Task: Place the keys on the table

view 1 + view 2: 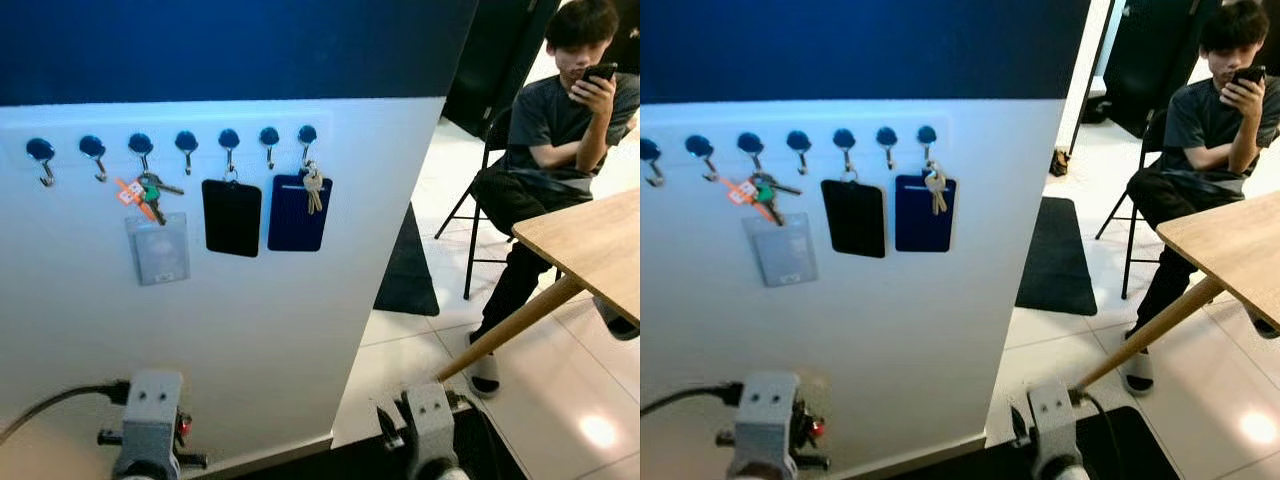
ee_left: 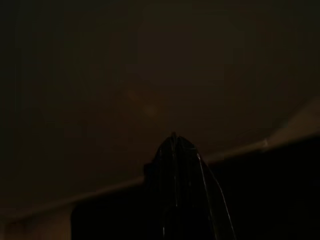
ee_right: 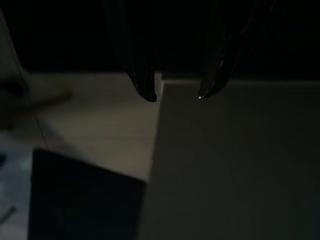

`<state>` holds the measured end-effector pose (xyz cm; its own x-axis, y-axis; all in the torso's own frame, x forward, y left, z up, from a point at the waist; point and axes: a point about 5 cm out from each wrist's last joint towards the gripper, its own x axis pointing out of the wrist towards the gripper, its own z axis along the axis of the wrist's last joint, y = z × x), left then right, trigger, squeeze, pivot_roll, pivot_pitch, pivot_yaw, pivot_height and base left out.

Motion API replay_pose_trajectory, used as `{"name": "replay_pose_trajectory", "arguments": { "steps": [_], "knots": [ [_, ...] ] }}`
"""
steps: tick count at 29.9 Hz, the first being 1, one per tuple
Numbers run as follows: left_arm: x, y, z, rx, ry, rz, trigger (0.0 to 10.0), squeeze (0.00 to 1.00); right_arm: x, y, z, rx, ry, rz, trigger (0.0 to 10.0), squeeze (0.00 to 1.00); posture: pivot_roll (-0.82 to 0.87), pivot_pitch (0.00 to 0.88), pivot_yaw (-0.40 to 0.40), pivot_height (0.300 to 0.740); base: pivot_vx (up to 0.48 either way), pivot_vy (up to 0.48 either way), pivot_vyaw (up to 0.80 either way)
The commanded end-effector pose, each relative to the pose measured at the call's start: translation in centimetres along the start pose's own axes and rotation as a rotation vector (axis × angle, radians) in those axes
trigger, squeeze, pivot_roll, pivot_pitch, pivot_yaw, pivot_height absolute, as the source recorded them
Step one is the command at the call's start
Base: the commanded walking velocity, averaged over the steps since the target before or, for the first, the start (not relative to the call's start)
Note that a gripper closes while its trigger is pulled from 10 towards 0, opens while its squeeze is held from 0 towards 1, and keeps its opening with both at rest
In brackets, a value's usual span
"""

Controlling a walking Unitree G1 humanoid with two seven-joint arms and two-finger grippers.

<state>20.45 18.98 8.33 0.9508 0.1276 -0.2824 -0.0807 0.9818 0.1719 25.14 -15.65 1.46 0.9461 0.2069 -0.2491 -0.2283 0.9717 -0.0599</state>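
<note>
Brass keys (image 1: 313,186) on metal hook; wooden table (image 1: 596,243) nr.

We face a white wall (image 1: 250,330) topped navy; glossy pale floor tiles (image 1: 560,400), a dark mat (image 1: 405,270), a person (image 1: 560,130) seated on a folding chair (image 1: 480,215)

1. This looks like the entry area of a home or small office.
2. A white wall panel (image 1: 250,330) carries a row of 7 blue hooks (image 1: 186,141) with keys (image 1: 312,186), card holders (image 1: 231,217) and a badge sleeve (image 1: 158,249).
3. The glossy tiled floor (image 1: 420,350) holds a dark mat (image 1: 408,265).
4. A person (image 1: 560,130) sits on a folding chair (image 1: 480,215) beside a wooden table (image 1: 595,245).
</note>
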Motion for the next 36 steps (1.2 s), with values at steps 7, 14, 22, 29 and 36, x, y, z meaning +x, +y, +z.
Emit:
{"name": "replay_pose_trajectory", "arguments": {
  "steps": [7,14,22,29,36],
  "knots": [
    [0.2,0.4,-0.4,-0.021,-0.040,0.057,10.0,0.00,0.0,-0.8,0.7,-0.032,-0.064,-0.072,10.0,0.00,0.22,0.133,-0.062,0.740,0.000,0.000,0.00],
    [-0.3,0.2,3.0,-0.099,-0.238,0.026,10.0,0.00,0.7,-1.6,4.0,-0.037,-0.233,-0.174,10.0,0.00,0.23,0.131,-0.064,0.740,0.000,0.000,0.00],
    [-0.8,-0.4,4.7,-0.141,-0.293,-0.006,10.0,0.00,0.1,-1.9,6.5,-0.007,-0.342,-0.189,10.0,0.00,0.21,0.125,-0.056,0.740,0.000,0.000,0.00],
    [-0.4,-0.6,5.4,-0.140,-0.320,-0.002,10.0,0.00,0.3,-1.2,7.2,-0.003,-0.372,-0.159,10.0,0.00,0.21,0.123,-0.055,0.740,0.000,0.000,0.00],
    [-0.4,-0.5,5.6,-0.142,-0.329,0.009,10.0,0.00,0.4,-0.8,7.1,-0.013,-0.361,-0.135,10.0,0.00,0.22,0.123,-0.061,0.740,0.000,0.000,0.00]
  ]
}}
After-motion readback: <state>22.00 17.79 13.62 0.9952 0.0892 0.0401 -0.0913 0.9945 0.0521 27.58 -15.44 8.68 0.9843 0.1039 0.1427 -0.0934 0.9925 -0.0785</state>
